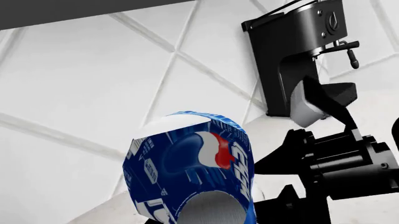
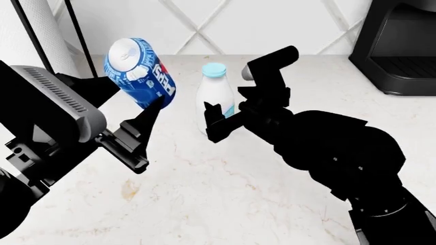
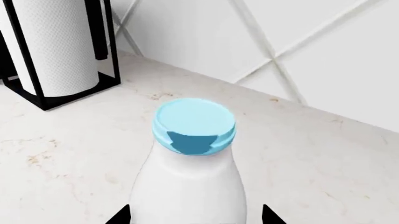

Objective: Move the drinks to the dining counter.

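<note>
Head view: left claw (image 2: 146,120) clamps Pepsi can (image 2: 140,71); right claw (image 2: 228,115), part-hidden, straddles milk bottle (image 2: 214,97).

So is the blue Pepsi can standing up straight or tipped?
Tipped. The small blue Pepsi can leans in the left pincer, its silver top angled sideways, lifted off the marbled counter.

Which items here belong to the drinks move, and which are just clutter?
Job: Pepsi can, tilted, in left gripper; milk bottle, upright between right gripper fingers.
Clutter: paper towel holder, coffee machine.
</note>
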Controlling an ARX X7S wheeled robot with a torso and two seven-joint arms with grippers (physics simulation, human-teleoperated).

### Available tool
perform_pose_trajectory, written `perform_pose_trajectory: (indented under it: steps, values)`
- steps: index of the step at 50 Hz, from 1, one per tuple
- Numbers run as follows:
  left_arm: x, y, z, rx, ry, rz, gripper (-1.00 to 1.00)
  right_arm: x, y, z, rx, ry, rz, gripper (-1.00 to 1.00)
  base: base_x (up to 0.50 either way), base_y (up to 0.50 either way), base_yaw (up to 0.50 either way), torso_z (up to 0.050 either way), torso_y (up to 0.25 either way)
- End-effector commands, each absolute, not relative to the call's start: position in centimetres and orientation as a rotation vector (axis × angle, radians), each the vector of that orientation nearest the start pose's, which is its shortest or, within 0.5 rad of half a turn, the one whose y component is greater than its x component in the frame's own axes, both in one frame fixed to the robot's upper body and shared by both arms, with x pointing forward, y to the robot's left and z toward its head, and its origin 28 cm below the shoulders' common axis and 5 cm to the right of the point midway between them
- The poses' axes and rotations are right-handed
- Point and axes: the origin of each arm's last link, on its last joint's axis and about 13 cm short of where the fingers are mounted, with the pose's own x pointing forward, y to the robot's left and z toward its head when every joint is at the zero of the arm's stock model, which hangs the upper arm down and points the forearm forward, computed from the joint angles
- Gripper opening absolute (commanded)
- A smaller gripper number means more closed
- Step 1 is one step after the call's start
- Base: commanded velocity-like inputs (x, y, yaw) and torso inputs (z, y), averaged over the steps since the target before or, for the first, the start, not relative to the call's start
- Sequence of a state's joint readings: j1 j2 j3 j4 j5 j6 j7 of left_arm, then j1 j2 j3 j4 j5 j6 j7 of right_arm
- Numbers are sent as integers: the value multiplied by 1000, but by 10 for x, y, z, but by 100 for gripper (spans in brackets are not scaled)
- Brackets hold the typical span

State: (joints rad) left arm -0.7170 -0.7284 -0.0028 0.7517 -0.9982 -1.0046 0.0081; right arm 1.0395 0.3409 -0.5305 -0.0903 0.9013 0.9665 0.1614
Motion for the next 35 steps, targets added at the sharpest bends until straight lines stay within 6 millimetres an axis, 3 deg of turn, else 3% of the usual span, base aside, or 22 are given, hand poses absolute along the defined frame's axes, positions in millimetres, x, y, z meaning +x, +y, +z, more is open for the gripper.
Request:
perform_pose_trajectory:
  steps: [1,5,6,24,35]
  values:
    - [217,269,264,256,-224,-564,-100,329,-60,222,-129,188,605,100,0,0,0,0,0]
    - [217,269,264,255,-225,-566,-100,329,-60,221,-139,188,614,100,0,0,0,0,0]
    - [217,269,264,254,-226,-565,-100,330,-61,220,-139,188,610,-100,0,0,0,0,0]
    - [218,268,264,259,-224,-573,-100,323,-66,221,-139,174,601,-100,1,0,0,0,0]
    - [217,268,263,253,-228,-557,-100,281,-76,255,-51,-106,510,-100,0,0,0,0,0]
